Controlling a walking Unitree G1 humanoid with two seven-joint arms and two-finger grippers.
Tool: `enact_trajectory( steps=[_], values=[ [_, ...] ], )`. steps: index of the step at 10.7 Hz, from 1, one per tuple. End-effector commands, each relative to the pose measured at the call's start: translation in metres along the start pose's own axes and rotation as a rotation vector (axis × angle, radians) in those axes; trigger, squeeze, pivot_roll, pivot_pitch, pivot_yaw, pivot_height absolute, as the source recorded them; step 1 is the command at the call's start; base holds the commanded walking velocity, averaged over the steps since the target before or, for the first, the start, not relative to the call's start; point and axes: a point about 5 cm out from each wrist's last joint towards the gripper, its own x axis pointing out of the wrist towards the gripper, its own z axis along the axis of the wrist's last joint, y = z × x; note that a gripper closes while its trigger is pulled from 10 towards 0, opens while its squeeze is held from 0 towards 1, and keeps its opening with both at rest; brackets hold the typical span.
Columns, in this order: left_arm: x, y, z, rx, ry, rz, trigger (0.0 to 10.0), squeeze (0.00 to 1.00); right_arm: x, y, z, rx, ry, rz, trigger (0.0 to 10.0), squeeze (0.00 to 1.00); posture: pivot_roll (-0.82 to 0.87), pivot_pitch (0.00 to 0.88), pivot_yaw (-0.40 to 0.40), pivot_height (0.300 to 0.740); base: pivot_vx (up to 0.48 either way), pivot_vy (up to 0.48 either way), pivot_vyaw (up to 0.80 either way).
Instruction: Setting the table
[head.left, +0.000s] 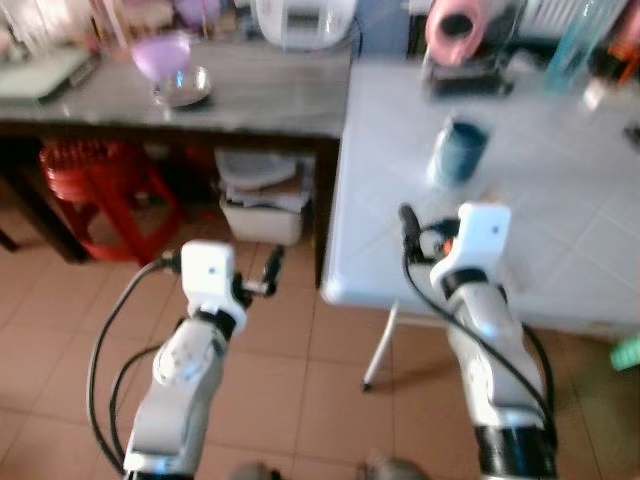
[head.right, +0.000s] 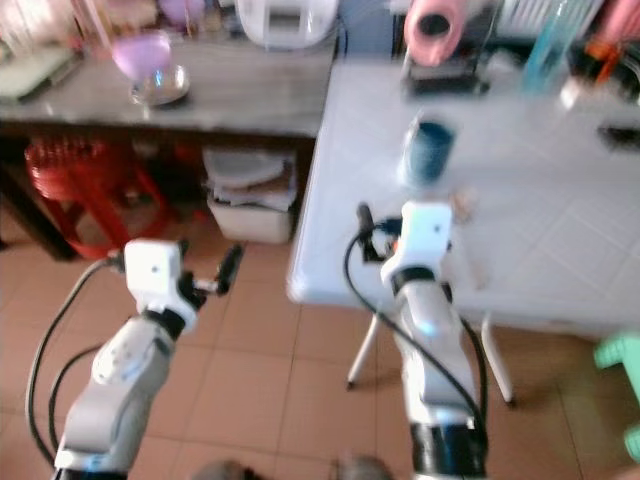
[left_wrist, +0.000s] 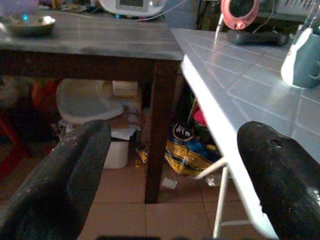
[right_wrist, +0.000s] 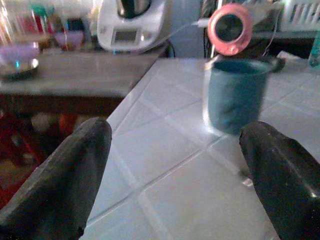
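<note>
Two black fingers (right_wrist: 60, 180) of the right gripper (right_wrist: 175, 175) stand wide apart, holding nothing. Between them, upper middle of the frame, a blue cup (right_wrist: 235, 95) stands upright on the white table (right_wrist: 165, 200). It looks hard, light, maybe slippery; squeeze its round sides. Left gripper (left_wrist: 175, 175) gapes empty too.

My head views are soft with motion blur, washed pale over the white tiled surface (head.left: 560, 230). Under the wooden counter (head.left: 200, 110) it falls to deep shadow. The blue cup (right_wrist: 235, 95) smears in my right wrist view; the black fingers (left_wrist: 60, 175) loom unfocused.
</note>
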Motion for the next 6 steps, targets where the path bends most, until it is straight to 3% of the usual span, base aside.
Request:
enact_trajectory(
  steps=[1, 2, 6],
  values=[
    [0.001, -0.005, 0.002, 0.002, -0.007, -0.020, 10.0, 0.00, -0.002, -0.005, -0.002, -0.006, 0.007, -0.016, 10.0, 0.00, 0.03, 0.082, 0.075, 0.740, 0.428, 0.000, 0.00],
    [0.000, -0.003, 0.001, -0.004, -0.006, -0.011, 10.0, 0.00, -0.002, -0.003, -0.002, -0.005, 0.003, -0.009, 10.0, 0.00, 0.03, 0.078, 0.076, 0.740, 0.446, 0.000, 0.00],
    [-0.005, 0.008, 0.000, 0.006, 0.005, 0.050, 10.0, 0.00, 0.009, 0.003, -0.003, -0.015, 0.024, 0.011, 10.0, 0.00, 0.05, 0.100, 0.074, 0.740, 0.000, 0.000, 0.00]
  ],
)
